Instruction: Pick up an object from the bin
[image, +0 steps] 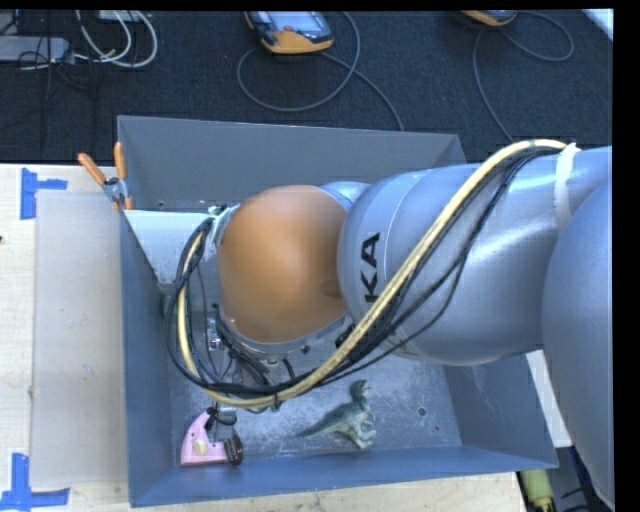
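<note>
Two small things lie on the floor of the grey bin (142, 390), and we take them from the left. Near the bin's lower-left corner we see a flat pink piece (197, 447) with a pale patch on it. The end effector (228, 438) is down at that piece's right edge, touching it or just beside it; we cannot tell whether it is released or clenched. Further right, well apart, stands a green toy dinosaur (350, 420). Above them the orange cover (280, 262) and looping cables (186, 300) join the silver arm (480, 280).
</note>
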